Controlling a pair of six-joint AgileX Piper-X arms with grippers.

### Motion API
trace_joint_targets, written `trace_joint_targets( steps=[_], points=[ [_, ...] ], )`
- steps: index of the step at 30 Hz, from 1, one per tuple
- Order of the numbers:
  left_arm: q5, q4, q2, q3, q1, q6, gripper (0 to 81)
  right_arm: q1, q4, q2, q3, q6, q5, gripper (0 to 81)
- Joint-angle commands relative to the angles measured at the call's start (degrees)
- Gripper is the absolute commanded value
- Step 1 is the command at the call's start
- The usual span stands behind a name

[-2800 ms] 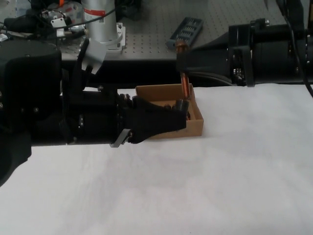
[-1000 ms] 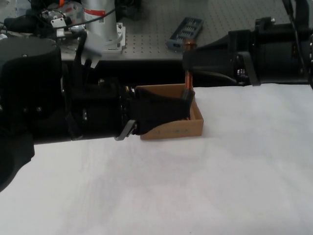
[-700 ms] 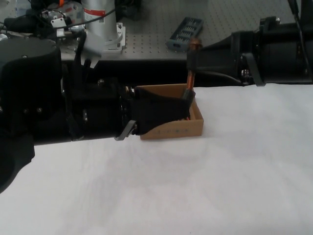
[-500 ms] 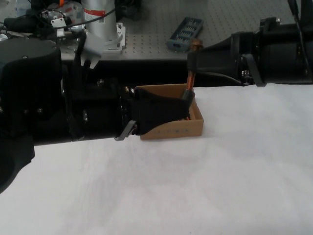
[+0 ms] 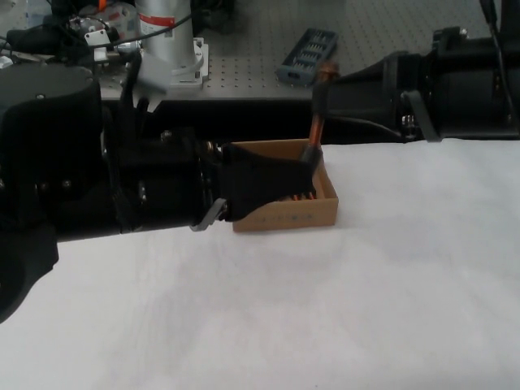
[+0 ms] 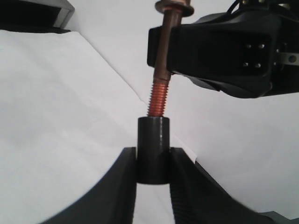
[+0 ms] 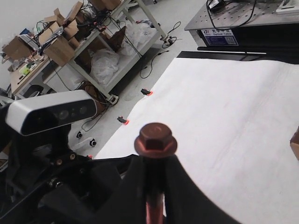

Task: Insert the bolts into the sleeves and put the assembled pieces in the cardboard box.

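Note:
My left gripper is shut on a black sleeve, held upright over the cardboard box. My right gripper is shut on a copper bolt by its shank, hex head up. The bolt's threaded tip sits at the sleeve's mouth. In the high view the bolt stands upright above the box's far right corner, between the right gripper and the left gripper. Several assembled copper pieces lie inside the box.
The box rests on a white sheet that covers the bench. Behind it runs a perforated metal plate with a blue bit case and a silver arm base. The sheet in front and to the right lies bare.
The left gripper with the sleeve has risen under the bolt. The right gripper has shifted slightly right with the bolt, whose tip now meets the sleeve.

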Motion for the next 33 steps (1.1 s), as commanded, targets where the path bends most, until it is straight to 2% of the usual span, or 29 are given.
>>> trace_joint_targets(
  steps=[1, 33],
  points=[
    [-3.35, -5.95, -0.69, -0.93, 0.44, -0.97, 0.6, -0.28, 2.77, -0.36, 0.2, -1.4, -0.26, 2.5],
    [-4.23, -9.34, -0.69, -0.93, 0.44, -1.13, 0.6, -0.28, 3.35, 1.2, 0.2, -2.12, 1.77, 2.5]
  ],
)
